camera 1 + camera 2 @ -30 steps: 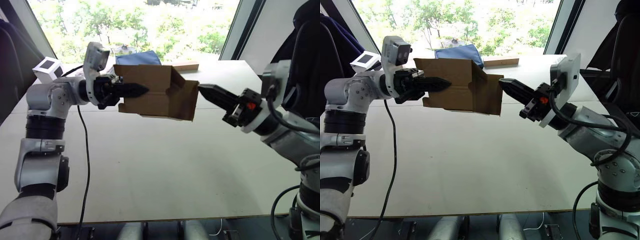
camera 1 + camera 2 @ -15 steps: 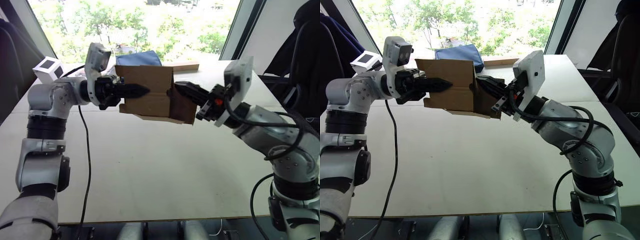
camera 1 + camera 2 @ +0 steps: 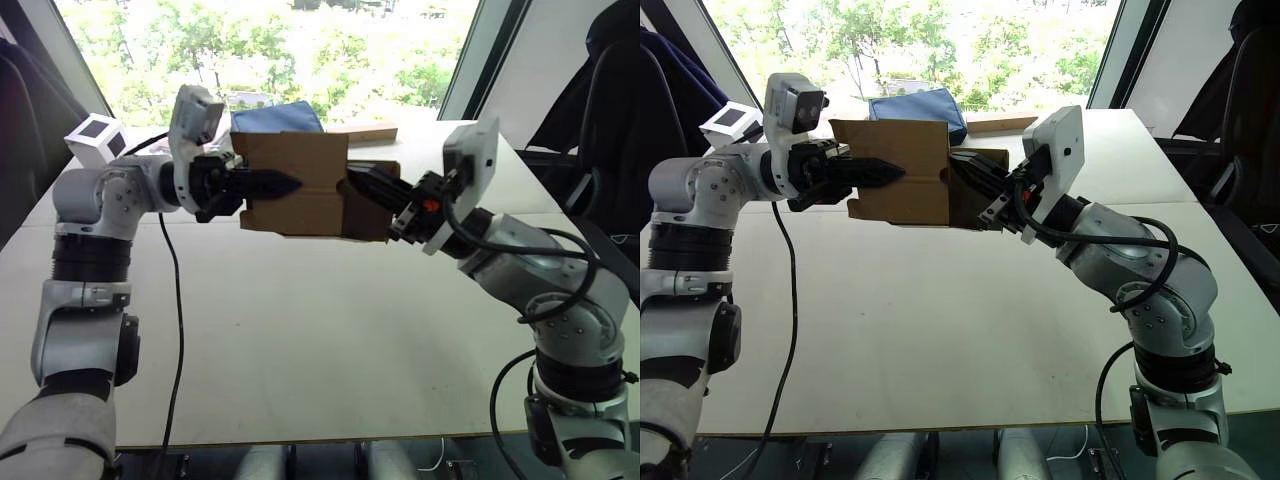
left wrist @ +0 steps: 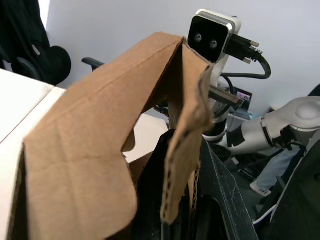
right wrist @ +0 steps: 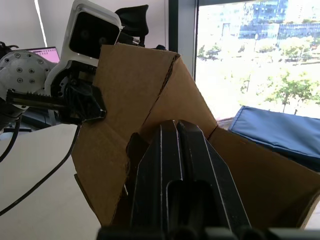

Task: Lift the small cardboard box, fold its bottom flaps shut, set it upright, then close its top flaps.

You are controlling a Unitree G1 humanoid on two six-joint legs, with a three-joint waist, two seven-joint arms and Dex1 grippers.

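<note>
A white cube with a black square [image 3: 96, 138] sits at the far left of the tabletop [image 3: 330, 330]. The left end effector [image 3: 283, 183] is pinched on the near wall of the small cardboard box [image 3: 295, 186], holding it in the air above the tabletop with its open ends facing sideways. At the box's right end the flaps [image 3: 368, 205] stand partly folded. The right end effector [image 3: 355, 182] has its fingers pressed together and pokes into that end, touching the flaps. Behind the box lie a blue pouch [image 3: 279, 117] and a flat wooden block [image 3: 362, 131] near the window.
</note>
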